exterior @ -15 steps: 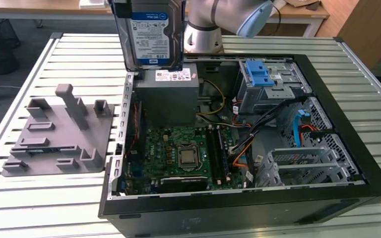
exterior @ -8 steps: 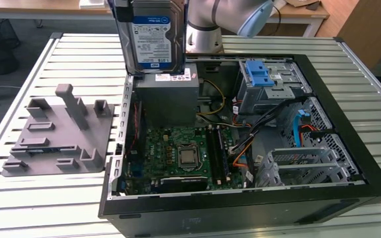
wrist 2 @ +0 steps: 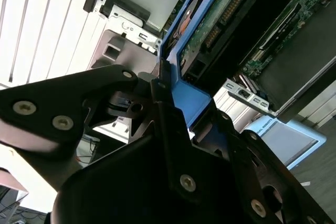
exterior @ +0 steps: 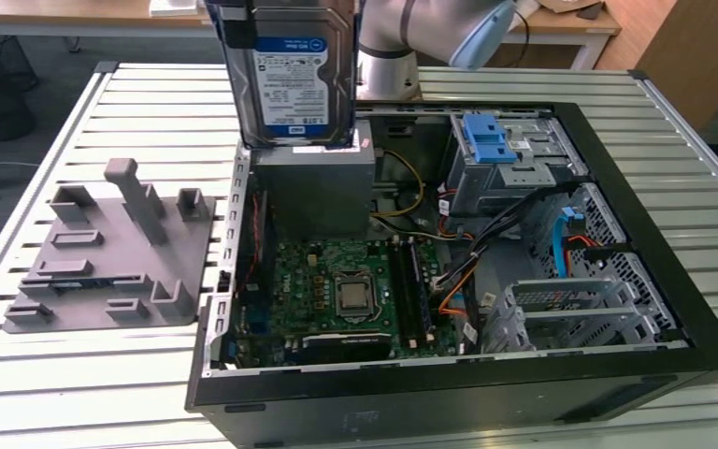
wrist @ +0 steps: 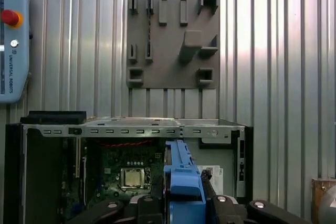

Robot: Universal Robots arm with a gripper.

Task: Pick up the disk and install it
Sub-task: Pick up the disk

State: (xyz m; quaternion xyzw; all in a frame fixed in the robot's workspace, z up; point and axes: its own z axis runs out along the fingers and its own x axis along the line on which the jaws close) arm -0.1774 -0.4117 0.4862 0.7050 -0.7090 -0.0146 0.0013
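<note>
Because the disk (exterior: pixel 287 70) hangs upright above the open computer case (exterior: pixel 658 309) in the exterior view, label toward us, we judge it picked up but not yet installed. It hovers over the grey power-supply box (exterior: pixel 315 187) at the case's far side, toward the exterior view's left, well apart from the drive cage (exterior: pixel 509 164) with the blue latch on the exterior view's right. The grey fixture (exterior: pixel 109 253) lies on the tabletop (exterior: pixel 60 393) outside the case, on the exterior view's left.

In the second wrist view, the black jaws are clamped on the disk's blue carrier rail (wrist 2: pixel 191 103), a narrow-edge grip that leaves the circuit-board face and connector end free.

In the first wrist view, that rail stands edge-on between the jaws, above the motherboard (wrist: pixel 131 177).
</note>
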